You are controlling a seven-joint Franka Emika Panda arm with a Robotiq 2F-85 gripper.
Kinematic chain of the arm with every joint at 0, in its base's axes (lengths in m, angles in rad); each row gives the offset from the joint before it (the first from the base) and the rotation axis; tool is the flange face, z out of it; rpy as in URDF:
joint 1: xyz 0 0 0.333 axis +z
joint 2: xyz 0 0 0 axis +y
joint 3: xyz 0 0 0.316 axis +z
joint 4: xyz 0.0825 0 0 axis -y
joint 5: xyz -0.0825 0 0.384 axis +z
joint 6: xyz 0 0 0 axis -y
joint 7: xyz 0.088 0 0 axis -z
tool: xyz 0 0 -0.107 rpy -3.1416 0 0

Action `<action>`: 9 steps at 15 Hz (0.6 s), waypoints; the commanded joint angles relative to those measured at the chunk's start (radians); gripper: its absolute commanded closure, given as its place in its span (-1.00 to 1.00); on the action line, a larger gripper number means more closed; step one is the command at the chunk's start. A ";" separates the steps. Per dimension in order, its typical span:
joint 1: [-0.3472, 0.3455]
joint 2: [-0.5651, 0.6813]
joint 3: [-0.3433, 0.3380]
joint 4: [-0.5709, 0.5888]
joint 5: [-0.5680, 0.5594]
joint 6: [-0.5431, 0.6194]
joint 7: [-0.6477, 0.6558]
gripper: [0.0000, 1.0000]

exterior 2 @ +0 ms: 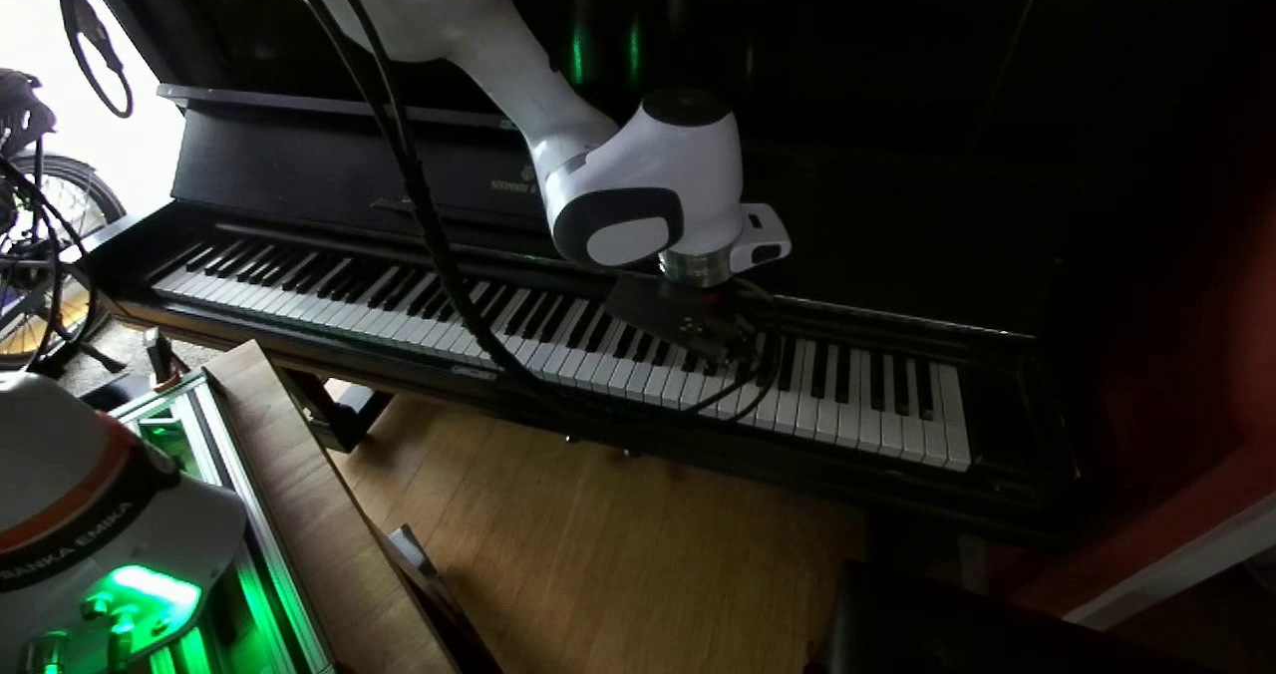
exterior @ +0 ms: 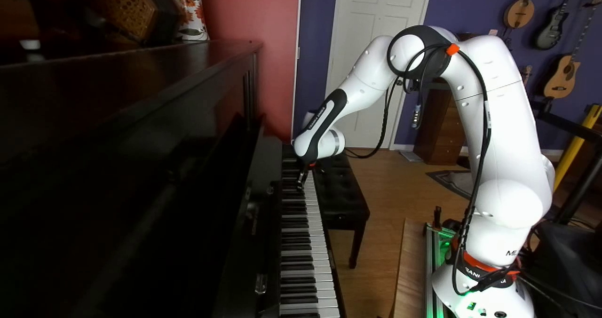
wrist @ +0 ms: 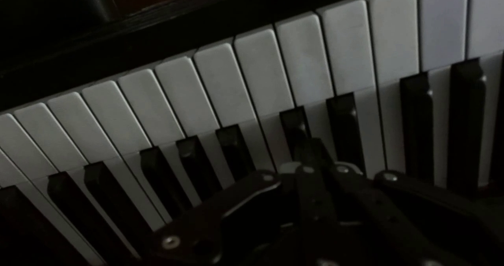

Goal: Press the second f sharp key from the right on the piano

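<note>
sideways first, then down

the end effector [wrist: 311,152], tips together, stands at the piano [exterior 2: 598,367] by a paired black key [wrist: 292,126]; contact can't be told. judging by key grouping, the wanted f sharp key [wrist: 236,152] is likely the next black one, left in the wrist view along the row.
</note>
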 commanded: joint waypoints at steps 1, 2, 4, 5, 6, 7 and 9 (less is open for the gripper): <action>-0.030 0.037 0.022 0.020 -0.035 0.026 0.005 1.00; -0.029 0.043 0.020 0.022 -0.039 0.026 0.009 1.00; -0.031 0.054 0.020 0.026 -0.043 0.024 0.011 1.00; -0.030 0.061 0.017 0.030 -0.047 0.026 0.013 1.00; -0.030 0.064 0.017 0.032 -0.049 0.026 0.014 1.00; -0.029 0.064 0.015 0.031 -0.051 0.027 0.015 1.00; -0.033 0.057 0.020 0.030 -0.051 0.025 0.016 1.00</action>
